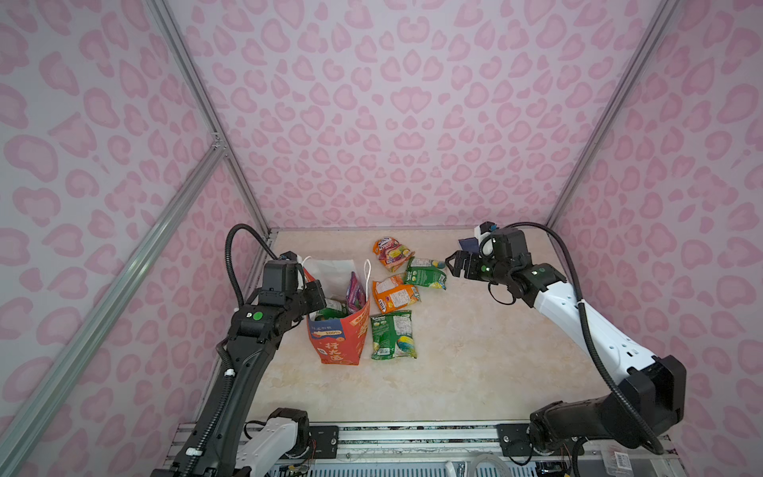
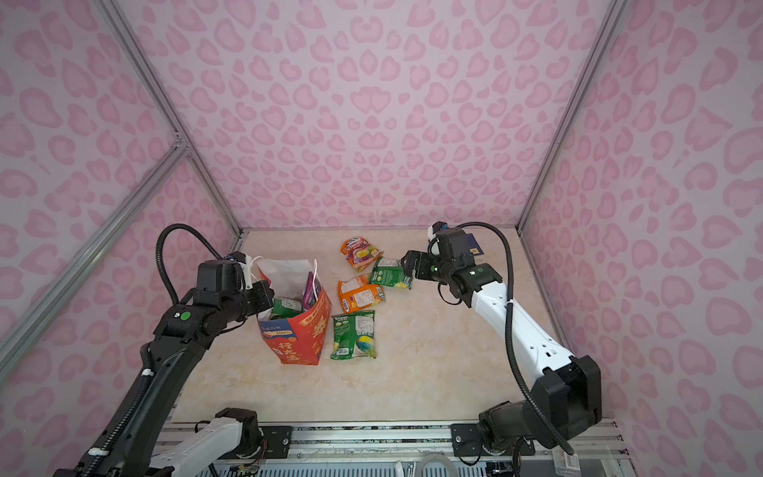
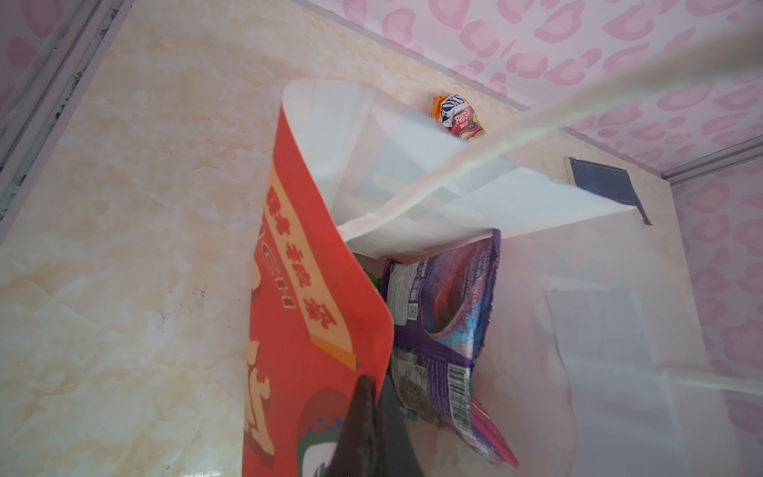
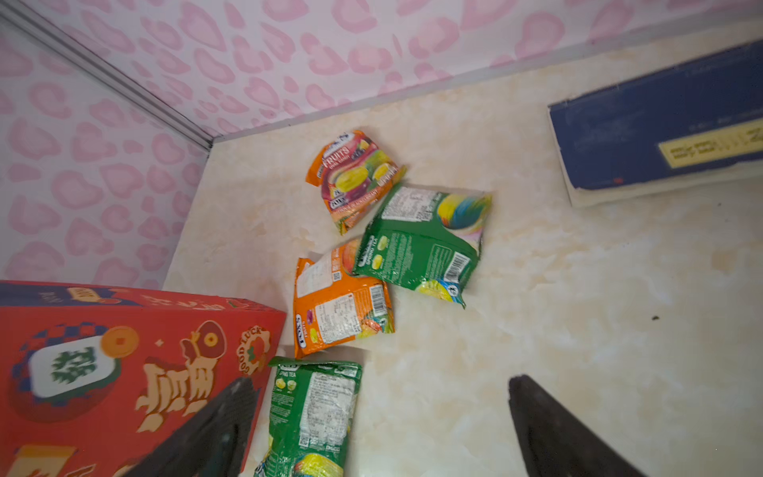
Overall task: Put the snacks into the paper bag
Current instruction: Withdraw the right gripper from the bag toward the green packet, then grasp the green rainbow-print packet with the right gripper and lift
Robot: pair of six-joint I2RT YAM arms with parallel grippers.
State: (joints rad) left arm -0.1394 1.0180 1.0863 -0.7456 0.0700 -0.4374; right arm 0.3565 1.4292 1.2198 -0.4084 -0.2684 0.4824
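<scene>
**Red bag stands open, four packets lie beside it**

The table [image 1: 475,371] is pale and marbled. Pink spotted walls [image 1: 371,124] close it in on the left, far and right sides.

The bag [image 1: 342,342] stands up tall on the left part of the table, with its mouth open to the top. A purple packet [image 1: 356,293] stands on end inside it. The left pincer [image 3: 373,386] is clenched on the bag's left rim.

Four more packets lie flat just right of the bag, in a loose row from far to near:
- the far orange packet [image 1: 390,252]
- the far green packet [image 1: 427,273]
- the near orange packet [image 1: 395,294]
- the near green packet [image 1: 392,334], whose long side runs far to near

The right pincer [image 1: 453,266] hangs spread wide and empty, just right of the far green packet.

A blue book [image 4: 660,128] lies by the far right corner. The bag is close to the table's left edge. The near part and the right side of the table are bare, so there is lots of room there.
</scene>
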